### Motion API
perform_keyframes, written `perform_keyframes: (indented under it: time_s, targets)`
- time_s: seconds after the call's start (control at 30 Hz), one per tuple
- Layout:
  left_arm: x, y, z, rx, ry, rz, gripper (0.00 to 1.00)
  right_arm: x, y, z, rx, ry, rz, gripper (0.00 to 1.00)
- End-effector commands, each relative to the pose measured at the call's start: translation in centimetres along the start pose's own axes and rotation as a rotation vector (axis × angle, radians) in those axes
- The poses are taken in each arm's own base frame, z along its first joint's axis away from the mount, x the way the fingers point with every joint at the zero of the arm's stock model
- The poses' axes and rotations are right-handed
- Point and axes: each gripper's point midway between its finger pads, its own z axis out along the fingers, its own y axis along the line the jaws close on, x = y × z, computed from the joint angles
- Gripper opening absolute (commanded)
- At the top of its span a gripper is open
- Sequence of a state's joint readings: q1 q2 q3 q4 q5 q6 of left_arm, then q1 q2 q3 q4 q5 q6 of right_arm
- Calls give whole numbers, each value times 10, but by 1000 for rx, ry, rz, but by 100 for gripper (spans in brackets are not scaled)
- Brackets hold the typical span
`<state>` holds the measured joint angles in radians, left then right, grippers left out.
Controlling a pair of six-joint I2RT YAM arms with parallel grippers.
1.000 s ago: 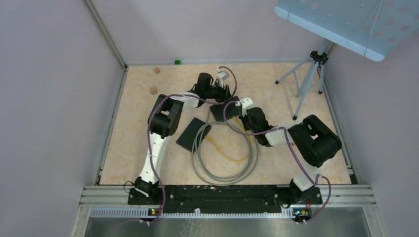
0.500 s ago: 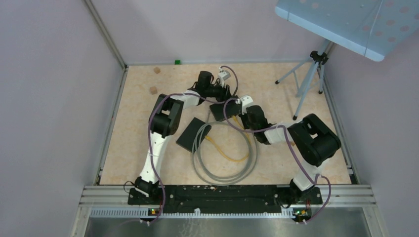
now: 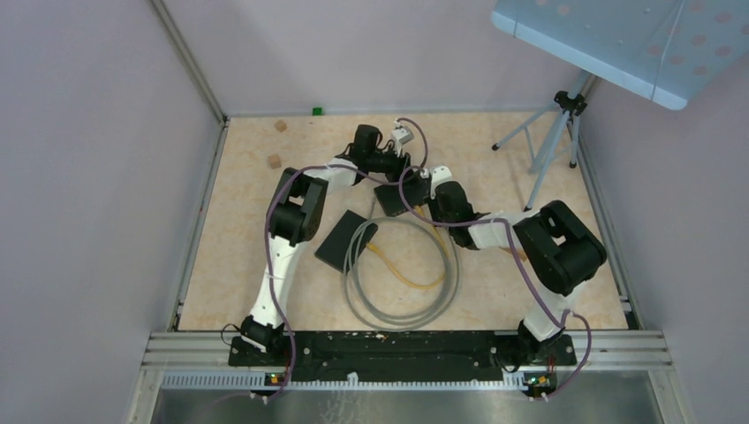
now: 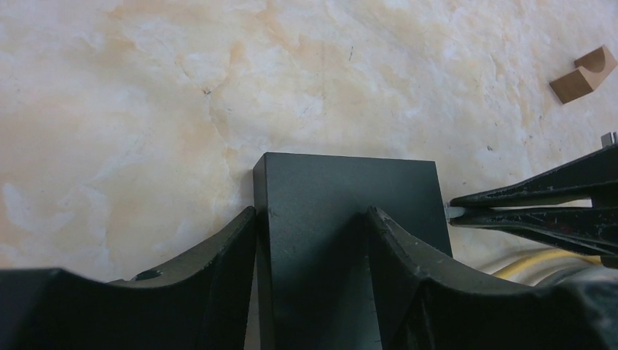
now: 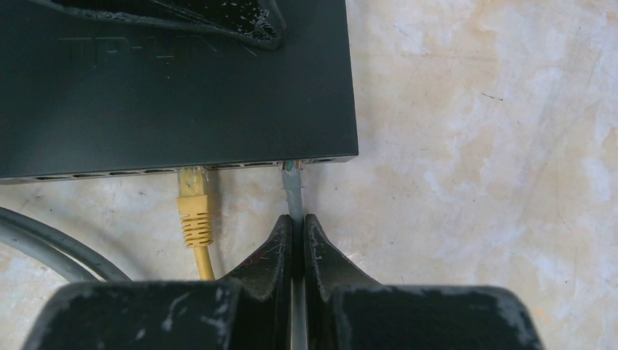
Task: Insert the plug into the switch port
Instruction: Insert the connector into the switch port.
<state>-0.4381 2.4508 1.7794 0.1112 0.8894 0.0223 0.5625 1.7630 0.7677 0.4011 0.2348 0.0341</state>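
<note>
The black switch [image 5: 175,87] lies flat, also seen in the top view [image 3: 389,196]. My left gripper [image 4: 310,219] is open at it, one finger at its edge and one on its top [image 5: 182,18]. My right gripper [image 5: 297,226] is shut on the grey cable just behind its clear plug [image 5: 293,169]. The plug's tip sits at the mouth of a port near the switch's right corner. How deep it sits is unclear. A yellow plug [image 5: 193,204] sits in a port to its left. The left wrist view shows the right fingers [image 4: 539,211] at the switch's right side.
A second black box [image 3: 344,238] lies left of the looped grey cable [image 3: 402,300] and yellow cable [image 3: 402,269]. Small wooden blocks [image 3: 275,161] sit at the far left, one more [image 4: 587,74] beyond the switch. A tripod [image 3: 552,146] stands far right.
My right gripper has barely moved, holding the grey cable's plug at the port side. The left arm has stayed on the switch.
</note>
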Motion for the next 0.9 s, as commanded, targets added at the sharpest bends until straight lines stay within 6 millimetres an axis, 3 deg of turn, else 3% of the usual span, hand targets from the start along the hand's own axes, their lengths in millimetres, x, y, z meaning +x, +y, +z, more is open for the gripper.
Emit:
perform_keyframes:
  time_s: [0.0,0.13,0.2,0.33,0.43,0.6,0.8,0.87]
  targets:
    - [101,-100,13,375,265,-266,59,-91,-11,12,69,-278,92,0]
    - [99,-126,14,498,276,-248,65,-88,-4,9,15,-274,5,0]
    - [102,-126,16,487,288,-240,67,-80,0,4,-12,-257,-13,0]
    - [101,-109,17,411,287,-239,68,-56,-1,-14,-35,-247,-1,0]
    - [88,-91,16,324,226,-266,73,-44,-2,-26,-34,-231,39,0]
    - [73,-79,9,275,153,-278,80,-19,3,-29,-50,-154,66,0]
    - [83,-66,14,218,181,-282,82,-16,3,-25,-41,-137,48,0]
    - [89,-71,13,239,203,-300,73,-21,2,-23,-33,-149,42,0]
